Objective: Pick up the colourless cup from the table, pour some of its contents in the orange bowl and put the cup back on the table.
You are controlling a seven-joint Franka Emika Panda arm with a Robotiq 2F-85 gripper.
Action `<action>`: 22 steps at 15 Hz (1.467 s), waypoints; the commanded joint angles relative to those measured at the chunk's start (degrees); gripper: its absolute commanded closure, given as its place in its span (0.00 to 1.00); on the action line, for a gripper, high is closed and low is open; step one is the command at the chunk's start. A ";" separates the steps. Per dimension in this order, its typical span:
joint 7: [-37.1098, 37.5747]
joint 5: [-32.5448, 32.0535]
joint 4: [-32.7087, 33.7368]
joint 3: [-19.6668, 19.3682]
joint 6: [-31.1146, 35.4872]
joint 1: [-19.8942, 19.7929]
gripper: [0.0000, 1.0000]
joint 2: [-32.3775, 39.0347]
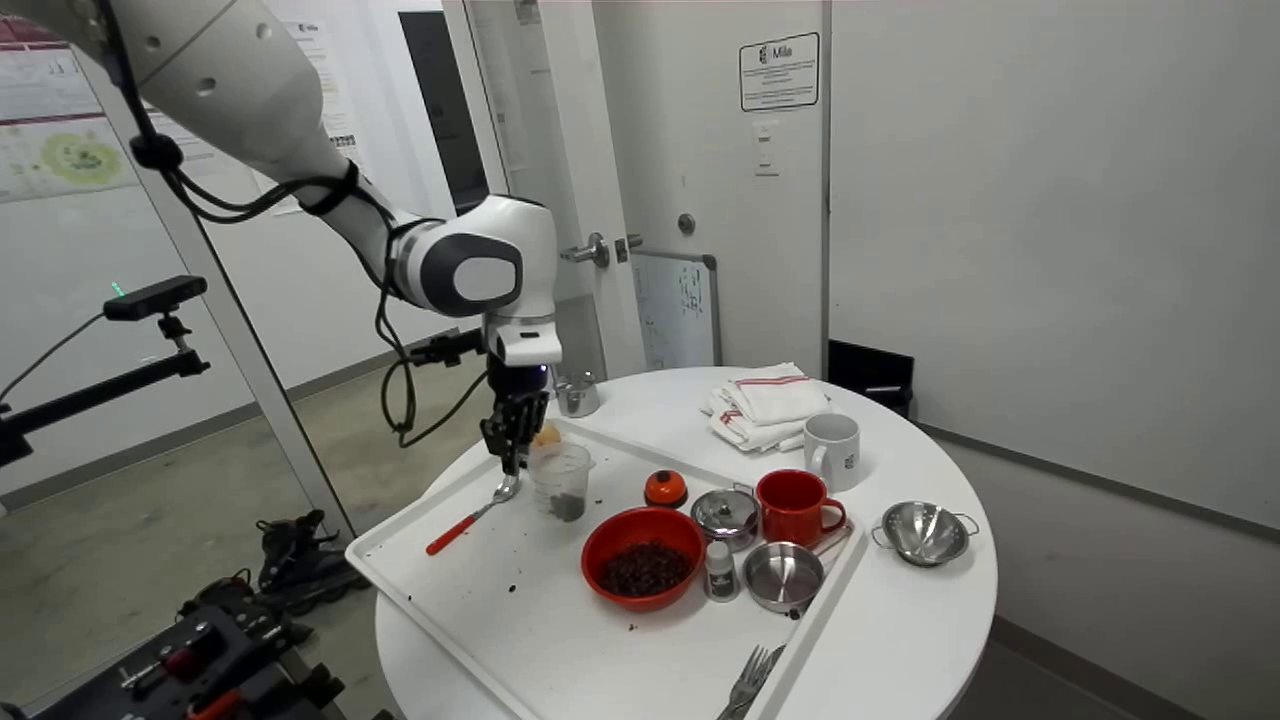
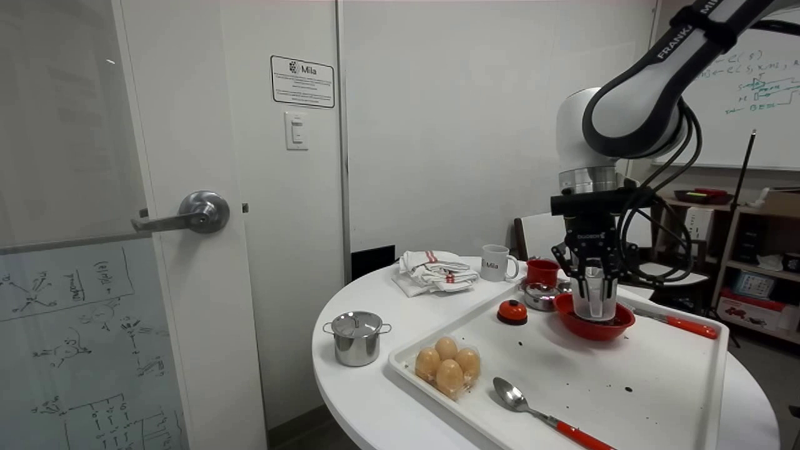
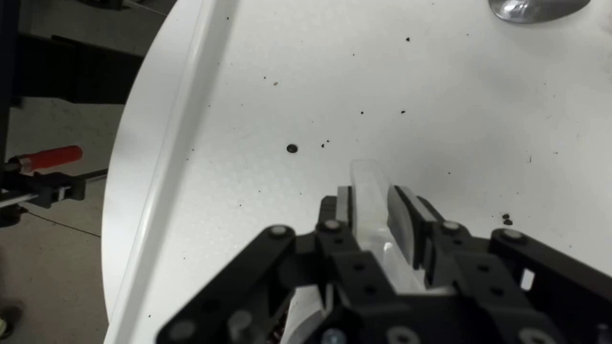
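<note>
Has hand (image 3: 370, 205) clamped on the handle (image 3: 375, 227) of the clear plastic cup (image 1: 560, 478), ten o'clock from the red bowl (image 1: 645, 525) in an exterior view; likely light, slick, stiff, best held there.

In an exterior view the hand (image 1: 513, 468) and the colourless cup (image 1: 560, 484) hide much of the eggs (image 1: 547, 436), and the fork (image 1: 750, 682) is cut off below; the wall sign's (image 1: 780, 75) fine print is too small to read. The wrist view crops the spoon (image 3: 535, 10) and blurs the hand's nearer parts.
</note>
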 commanded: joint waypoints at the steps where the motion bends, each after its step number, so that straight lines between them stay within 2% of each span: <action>1: -9.97 4.46 2.34 1.92 -5.02 -1.33 0.90 1.48; 4: -18.45 10.76 5.05 2.61 -11.32 -3.37 0.91 3.22; 7: -23.70 17.93 6.98 1.81 -18.18 -5.69 0.91 4.41; 10: -25.79 25.07 4.88 0.10 -18.98 -8.05 0.91 2.88; 17: -36.64 41.00 0.88 -5.01 -20.67 -14.29 0.91 1.25; 22: -50.41 50.92 -1.51 -7.59 -25.37 -17.89 0.91 0.94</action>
